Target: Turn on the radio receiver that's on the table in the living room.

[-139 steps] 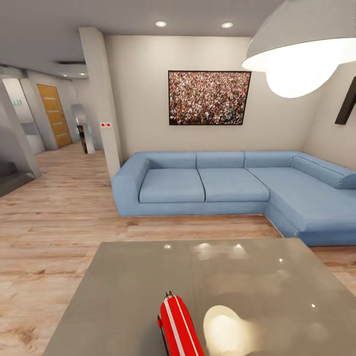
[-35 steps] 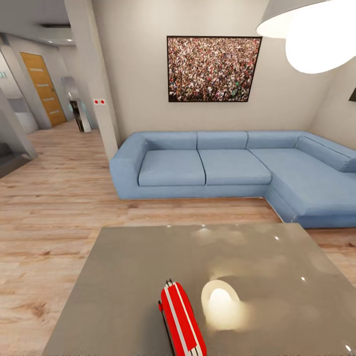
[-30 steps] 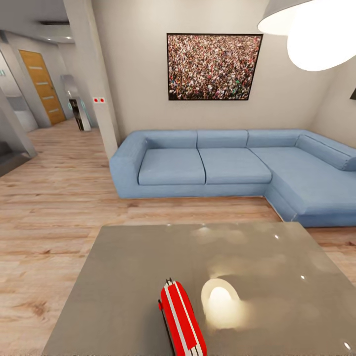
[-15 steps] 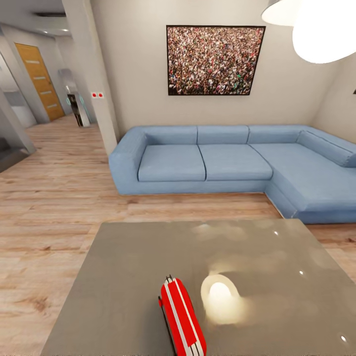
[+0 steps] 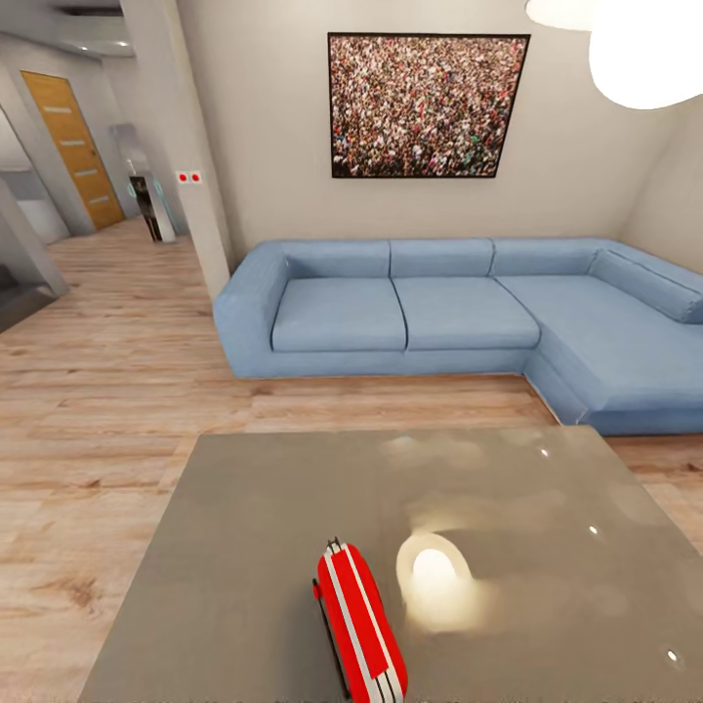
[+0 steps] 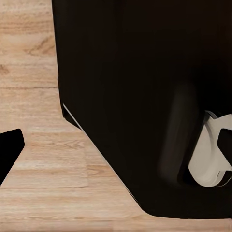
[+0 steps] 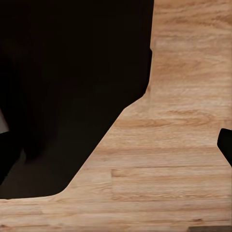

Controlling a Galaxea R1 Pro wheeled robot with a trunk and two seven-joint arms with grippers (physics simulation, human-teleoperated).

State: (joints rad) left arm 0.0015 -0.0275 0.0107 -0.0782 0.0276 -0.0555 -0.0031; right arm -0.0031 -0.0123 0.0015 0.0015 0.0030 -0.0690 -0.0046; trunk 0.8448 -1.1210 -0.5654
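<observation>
The radio receiver [image 5: 359, 625] is a slim bright-red box with white stripes along its edge and a thin dark strap. It stands on its edge on the near middle of the table [image 5: 244, 508], a low square one with a glossy grey-taupe top. Nothing touches the radio. In the left wrist view a dark fingertip [image 6: 9, 152] pokes in over the plank floor beside the robot's black base [image 6: 140, 96]. In the right wrist view another dark fingertip [image 7: 226, 145] shows at the edge, over the same floor. I cannot tell how either gripper's jaws stand.
A light-blue sectional sofa [image 5: 439, 312] stands beyond the table, under a framed crowd picture [image 5: 428, 105]. A white pendant lamp [image 5: 640, 49] hangs at the upper right and reflects on the tabletop. A pillar [image 5: 186, 137] and a hallway with an orange door [image 5: 70, 146] lie to the left.
The head camera has shifted, so the picture and lamp sit higher and more of the table shows. The radio has stayed in its place on the table.
</observation>
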